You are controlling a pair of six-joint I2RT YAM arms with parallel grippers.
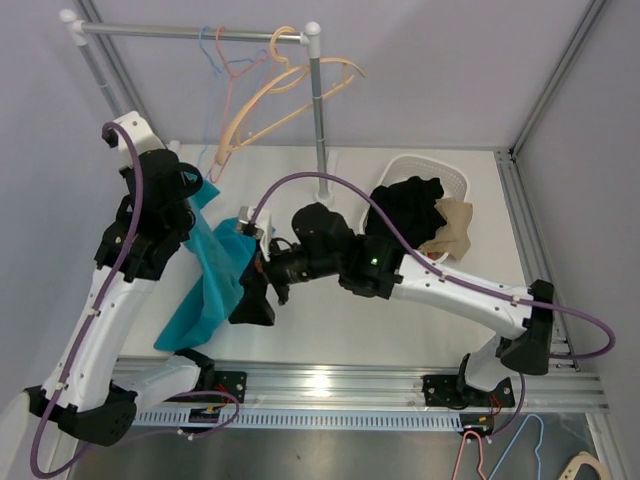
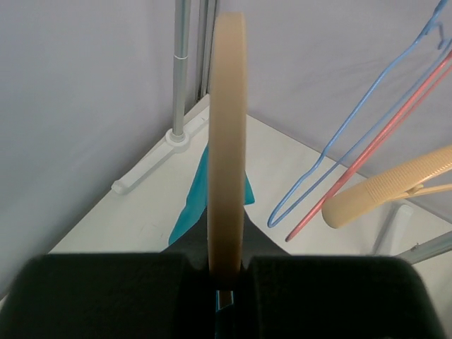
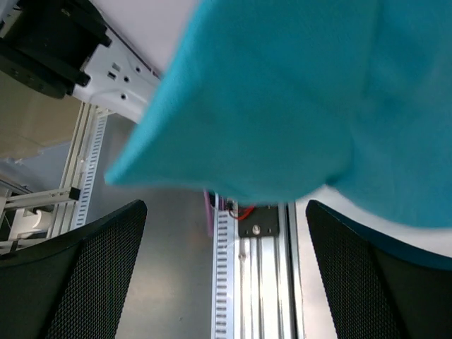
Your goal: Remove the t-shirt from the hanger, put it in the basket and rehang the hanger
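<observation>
left wrist view: the left pincer (image 2: pixel 224 286) clamps the hanger (image 2: pixel 226 141) edge-on; the t-shirt (image 1: pixel 212 275) drapes from it toward the table's (image 1: pixel 340 335) near left; right wrist view: its hem is just ahead of the wide-open right pincer (image 3: pixel 224 212).

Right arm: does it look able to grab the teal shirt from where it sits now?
Probably yes. The right gripper is open, and the shirt hangs just ahead of its fingers with nothing between them. The left gripper is clamped on the hanger.
</observation>
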